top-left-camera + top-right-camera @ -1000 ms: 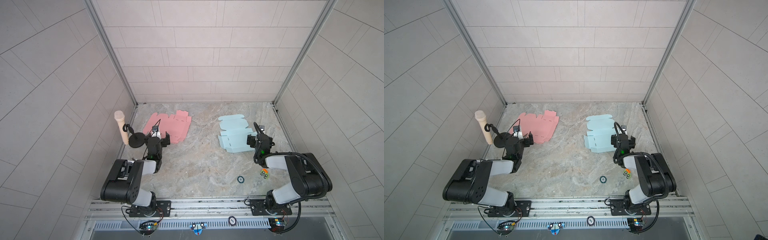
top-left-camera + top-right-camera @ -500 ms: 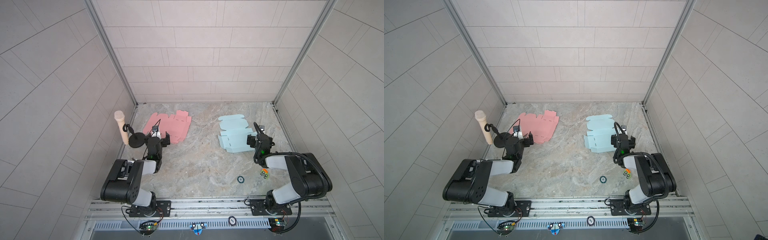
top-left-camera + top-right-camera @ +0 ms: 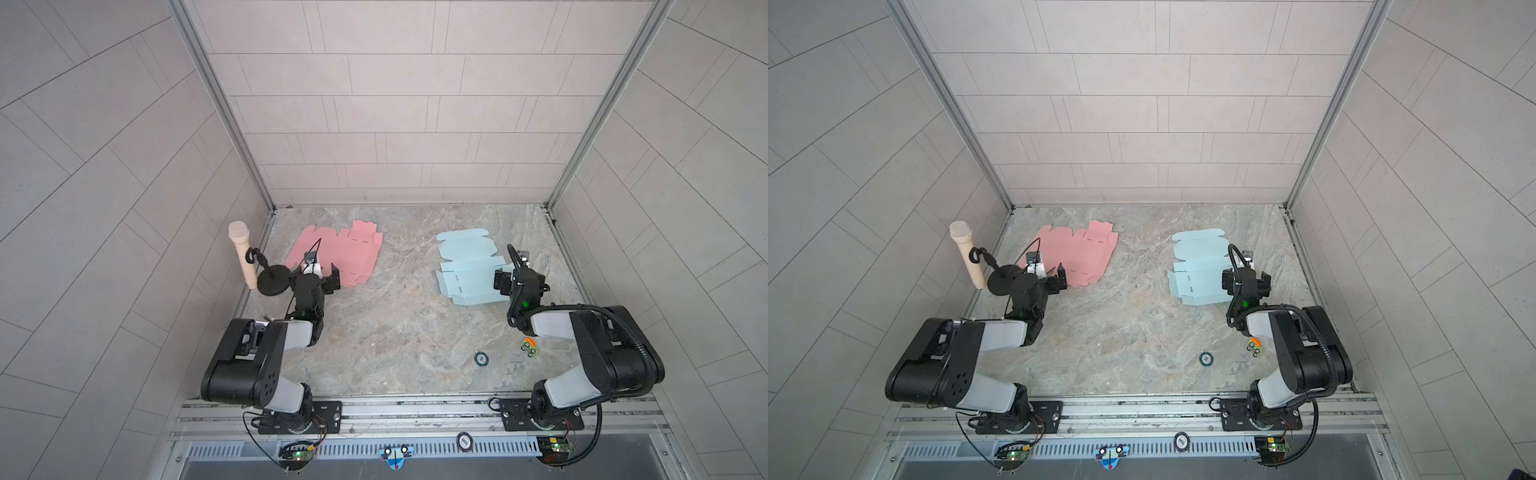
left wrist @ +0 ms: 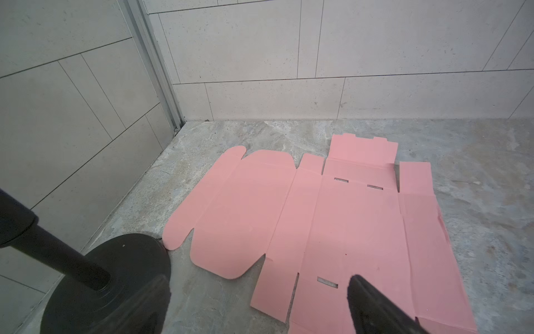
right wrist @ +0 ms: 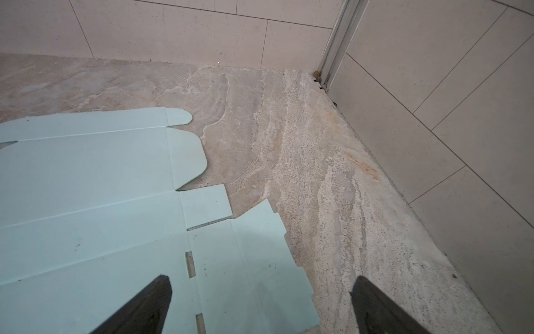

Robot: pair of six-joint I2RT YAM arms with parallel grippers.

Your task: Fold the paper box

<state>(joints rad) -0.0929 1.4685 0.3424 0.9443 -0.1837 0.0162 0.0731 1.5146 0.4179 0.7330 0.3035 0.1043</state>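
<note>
Paper box stock lies as 2 flat, unfolded die-cut sheets on the marbled surface (image 3: 395,332). The pink blank (image 3: 345,257) is at the far left, with rounded flaps toward the left wall and slotted panels on its right part. The blue blank (image 3: 463,270) is at the far right, with rounded flaps toward the far wall. The 2 sheets are well apart, with bare surface between them.

The left pincer (image 3: 316,276) is at the near left edge of the pink blank, spread wide and pinching nothing. In the left wrist view, 1 fingertip (image 4: 367,297) sits over the sheet beside a slot. The other sits over the round black base of the microphone stand (image 4: 138,260). Whether either touches what lies beneath cannot be told.

The right pincer (image 3: 519,277) is at the near right edge of the blue blank, also spread wide and pinching nothing. In the right wrist view, 1 fingertip (image 5: 153,297) is over the sheet and the other over bare surface to its right.

A cream microphone (image 3: 241,257) is clipped in the stand by the left wall, and the base sits just beside a rounded pink flap. At the near right, a dark round disc (image 3: 481,358) and a small orange and green object (image 3: 529,347) lie near the right arm, well apart from the blue blank.
</note>
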